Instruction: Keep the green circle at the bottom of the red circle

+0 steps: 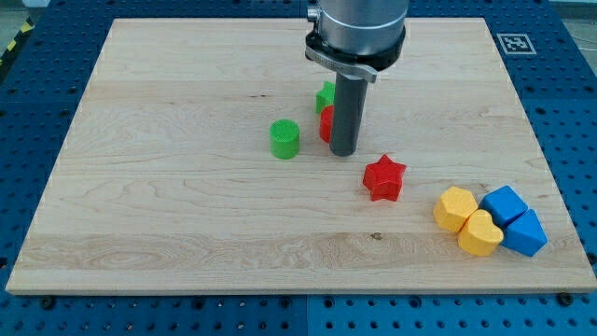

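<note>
red star (383, 177): just right-below the rod's tip
yellow blocks (466, 222): two, touching, far right-below the tip
blue blocks (515, 219): two, touching the yellow ones, farther right
tabletop (168, 224): pale wood

You see a light wooden board (187, 215) carrying a green cylinder (284, 139) near centre, a red star (383, 177), and yellow (466, 221) and blue blocks (515, 218) at near right.

A robotics lab or test rig. A pale wooden bench (187, 215) lies on a blue perforated mounting plate (569, 112) with regular holes, a printed fiducial marker (516, 43) sits at the board's upper right corner, and a striped yellow-black hazard tape (17, 42) shows at the frame's upper left.
</note>
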Tool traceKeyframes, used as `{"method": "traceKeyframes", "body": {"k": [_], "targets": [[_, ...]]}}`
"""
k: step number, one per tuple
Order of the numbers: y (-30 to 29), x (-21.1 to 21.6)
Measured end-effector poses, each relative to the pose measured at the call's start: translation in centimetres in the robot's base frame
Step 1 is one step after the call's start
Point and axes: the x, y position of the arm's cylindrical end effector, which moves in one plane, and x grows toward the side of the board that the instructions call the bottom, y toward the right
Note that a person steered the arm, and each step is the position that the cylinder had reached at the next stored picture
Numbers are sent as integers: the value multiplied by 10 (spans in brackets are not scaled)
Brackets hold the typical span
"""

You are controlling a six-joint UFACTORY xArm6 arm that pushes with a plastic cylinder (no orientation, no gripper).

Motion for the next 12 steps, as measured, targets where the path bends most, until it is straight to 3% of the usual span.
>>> {"method": "traceKeyframes", "body": {"k": [1, 2, 3, 5, 7, 10, 11, 12], "targets": [[3, 0], [50, 1], [52, 30], [50, 36], [25, 48], [-126, 31], [-140, 9], [-100, -2]]}}
